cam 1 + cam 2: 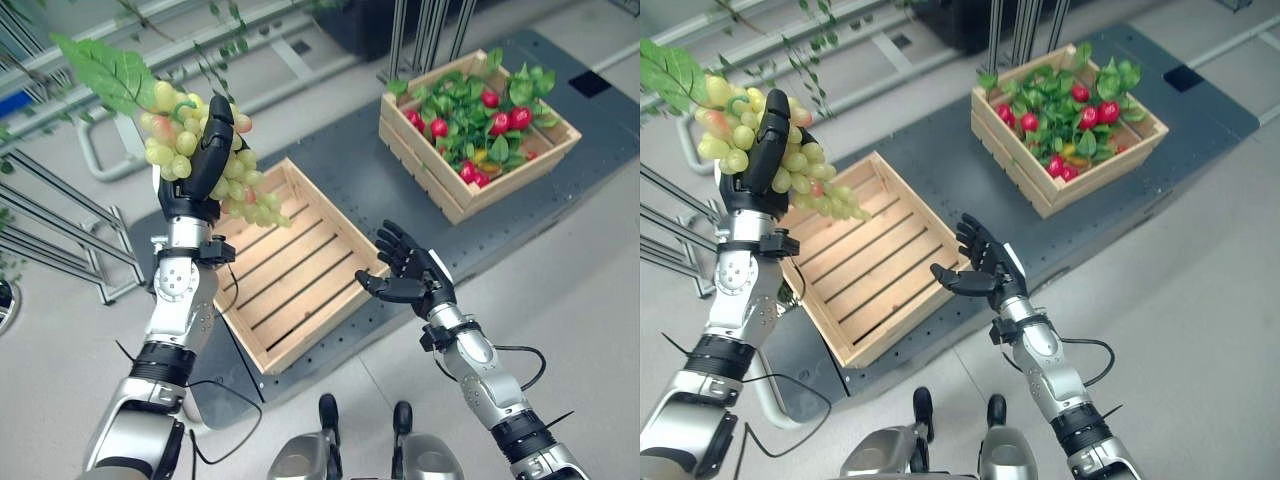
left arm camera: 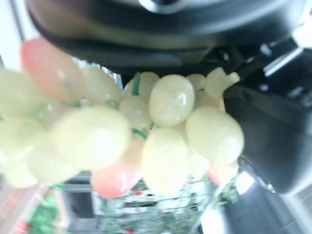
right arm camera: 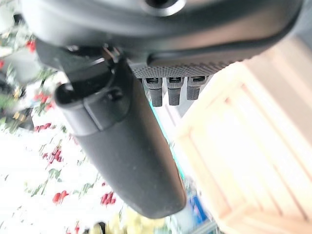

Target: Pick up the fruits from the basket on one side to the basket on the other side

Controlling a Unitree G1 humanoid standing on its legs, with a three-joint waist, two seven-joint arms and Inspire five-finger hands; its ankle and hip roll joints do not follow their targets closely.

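Grey flooring is seen around a dark perforated platform (image 1: pixel 350 180) that carries two wooden crates; metal railings (image 1: pixel 60 250) and trailing green vines (image 1: pixel 225 55) are seen beyond its left and far edges. At the platform's near left corner an empty slatted crate (image 1: pixel 300 290) is set, bare to its boards, and at the far right corner a second crate (image 1: pixel 480 130) is heaped with leafy greens, red fruits and something yellow. A bunch of green grapes (image 1: pixel 195 150), blushed pink in places and topped by a large leaf (image 1: pixel 105 70), is held aloft above the far left corner of the empty crate, with the fingers of the left hand (image 1: pixel 205 165) curled round it; in the left wrist view the grapes are pressed against the palm. The right hand (image 1: pixel 410 270) is held relaxed with spread fingers just off the empty crate's right rim, gripping nothing. The carrying step appears to be in hand: the bunch is judged ready to be passed to the right hand. Nothing is seen blocking the way between the hands.
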